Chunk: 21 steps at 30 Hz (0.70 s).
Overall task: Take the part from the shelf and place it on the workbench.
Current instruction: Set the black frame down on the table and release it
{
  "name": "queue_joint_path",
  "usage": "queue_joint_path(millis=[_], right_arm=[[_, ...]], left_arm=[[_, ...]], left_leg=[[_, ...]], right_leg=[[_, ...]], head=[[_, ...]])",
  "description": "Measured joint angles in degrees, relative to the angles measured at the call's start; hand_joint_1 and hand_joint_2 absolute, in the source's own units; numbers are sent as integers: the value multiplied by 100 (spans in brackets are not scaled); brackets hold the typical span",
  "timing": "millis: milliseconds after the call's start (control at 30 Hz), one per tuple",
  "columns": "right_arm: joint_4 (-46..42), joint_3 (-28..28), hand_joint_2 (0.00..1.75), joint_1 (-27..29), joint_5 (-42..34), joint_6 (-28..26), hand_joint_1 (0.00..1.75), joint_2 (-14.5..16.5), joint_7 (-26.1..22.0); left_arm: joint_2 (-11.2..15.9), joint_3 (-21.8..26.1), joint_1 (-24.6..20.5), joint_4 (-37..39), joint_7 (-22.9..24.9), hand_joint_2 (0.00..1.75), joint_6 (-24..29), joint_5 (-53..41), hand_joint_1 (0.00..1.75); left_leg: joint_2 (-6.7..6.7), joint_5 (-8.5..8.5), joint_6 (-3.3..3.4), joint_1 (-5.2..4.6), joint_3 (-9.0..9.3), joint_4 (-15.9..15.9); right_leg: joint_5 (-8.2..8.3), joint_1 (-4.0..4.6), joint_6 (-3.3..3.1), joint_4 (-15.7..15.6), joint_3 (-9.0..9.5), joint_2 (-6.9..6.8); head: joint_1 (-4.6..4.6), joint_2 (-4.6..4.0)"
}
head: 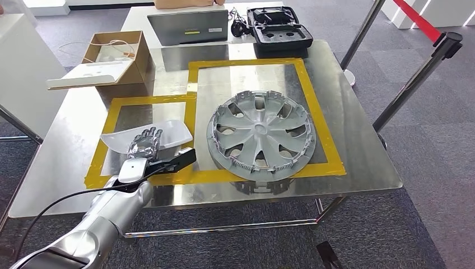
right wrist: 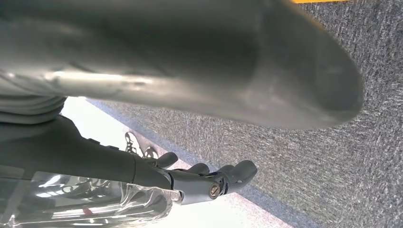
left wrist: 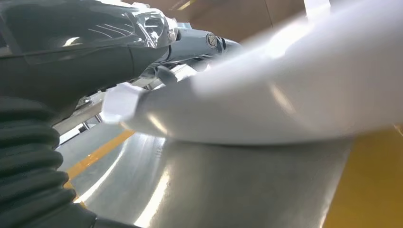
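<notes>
I've got the left hand (head: 144, 144) on the white part (head: 147, 134), which sits low over the surface (head: 358, 162), inside the small yellow tape box (head: 106, 131), just left of the silver wheel cover (head: 259, 143). The hand lies flat on top of the part; the left wrist cam shows the part's edge at the metal, but I can't tell if the fingers grip it or just rest on it. Best way, I think: let it settle flat, lift the hand slow & straight up, don't drag it over the tape. The right hand (right wrist: 190, 178) hangs over grey carpet, fingers a bit curled, holding nothing. The part's underside is hidden, pics blurry.
</notes>
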Motion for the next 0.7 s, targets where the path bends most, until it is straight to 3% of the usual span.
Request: queue_joint_path(millis=[333, 567, 700], right_arm=[[0, 0, 0, 1, -7, -2, 0, 0, 0], [2, -5, 0, 40, -77, -1, 0, -2, -2], [2, -12, 0, 106, -125, 0, 0, -2, -2]], left_arm=[[-5, 40, 65, 1, -82, 0, -19, 74, 0], [58, 373, 87, -10, -574, 0, 84, 490, 0], [218, 572, 176, -113, -855, 0, 492, 633, 0]], left_leg=[[0, 0, 0, 0, -3, 0], [1, 0, 0, 0, -3, 0], [1, 0, 0, 1, -4, -1]], right_leg=[[0, 0, 0, 0, -5, 1], [0, 0, 0, 0, -5, 1], [0, 1, 0, 1, -6, 2]], head=[[0, 0], [0, 0], [0, 0]])
